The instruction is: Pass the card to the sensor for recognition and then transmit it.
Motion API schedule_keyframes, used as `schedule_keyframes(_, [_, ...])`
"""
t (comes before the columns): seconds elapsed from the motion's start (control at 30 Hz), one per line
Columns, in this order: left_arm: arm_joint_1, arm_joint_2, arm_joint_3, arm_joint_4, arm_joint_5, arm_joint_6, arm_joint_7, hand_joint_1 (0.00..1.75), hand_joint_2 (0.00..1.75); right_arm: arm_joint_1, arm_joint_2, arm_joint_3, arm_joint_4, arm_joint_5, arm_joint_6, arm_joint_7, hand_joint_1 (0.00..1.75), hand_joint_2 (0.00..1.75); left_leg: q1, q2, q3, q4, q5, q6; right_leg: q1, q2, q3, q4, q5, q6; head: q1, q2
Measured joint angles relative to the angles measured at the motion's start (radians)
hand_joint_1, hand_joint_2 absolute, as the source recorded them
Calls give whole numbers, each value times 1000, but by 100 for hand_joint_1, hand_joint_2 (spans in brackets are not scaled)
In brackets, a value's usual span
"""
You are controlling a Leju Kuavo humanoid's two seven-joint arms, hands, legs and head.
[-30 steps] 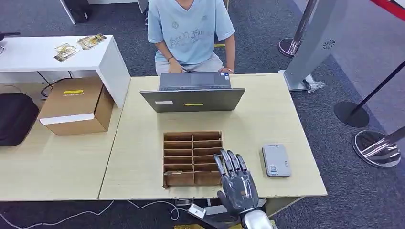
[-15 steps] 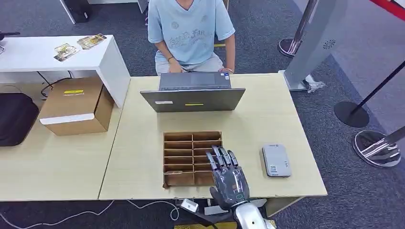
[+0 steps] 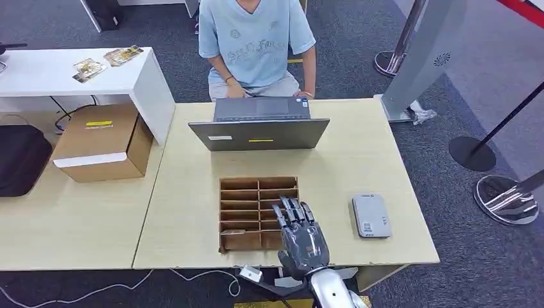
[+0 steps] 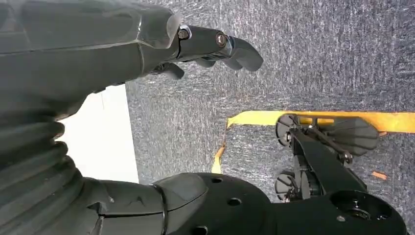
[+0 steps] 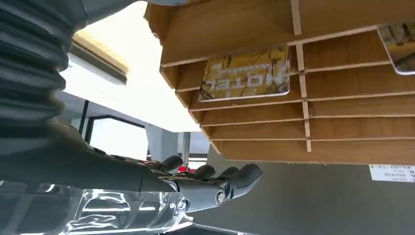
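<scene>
1. The card [image 5: 246, 74], a yellowish one with "HOTEL" printed on it, sits in a slot of the wooden organizer [image 3: 247, 212], standing between the dividers. A second card [image 5: 402, 46] peeks in from the neighbouring column at the edge of the right wrist view.
2. The right hand [image 3: 299, 232] hovers over the organizer's near right corner, palm down, fingers [image 5: 230, 182] stretched out and a bit apart, holding nothing.
3. The card sensor [image 3: 371, 215], a flat grey box, lies on the table [image 3: 359, 154] just right of the organizer, apart from the hand.
4. The left hand [image 4: 147, 44] hangs low over grey carpet, fingers [image 4: 230, 46] stretched out with nothing in them; it counts as open.
5. Further out, a laptop [image 3: 259, 133] stands open at the far side of the table, with a person in a light blue shirt [image 3: 255, 42] seated behind it.
6. A cardboard box [image 3: 102, 142] sits on the neighbouring table to the left.
</scene>
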Motion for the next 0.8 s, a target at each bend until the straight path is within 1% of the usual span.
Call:
schedule_keyframes(0.57, [0,3,-2,0,-3,0,0,0,175,-20,8,-9,56,-17,-4,-6,0,175,0,0,0,0,0,0,0,0,0,0,0,0,0,0])
schedule_keyframes(0.6, [0,3,-2,0,-5,0,0,0,175,-22,9,-10,61,-20,-5,-6,2,175,0,0,0,0,0,0,0,0,0,0,0,0,0,0])
schedule_keyframes(0.63, [0,3,-2,0,-6,0,0,0,175,-24,10,-13,66,-22,-5,-6,9,175,0,0,0,0,0,0,0,0,0,0,0,0,0,0])
schedule_keyframes(0.7, [0,3,-3,0,-6,0,0,0,175,-28,12,-17,74,-28,-7,-6,12,175,0,0,0,0,0,0,0,0,0,0,0,0,0,0])
schedule_keyframes(0.73, [0,3,-3,0,-6,0,0,0,175,-30,13,-18,79,-31,-8,-6,7,175,0,0,0,0,0,0,0,0,0,0,0,0,0,0])
schedule_keyframes(0.8, [0,3,-3,0,-6,0,0,0,175,-33,13,-19,86,-32,-9,-6,3,175,0,0,0,0,0,0,0,0,0,0,0,0,0,0])
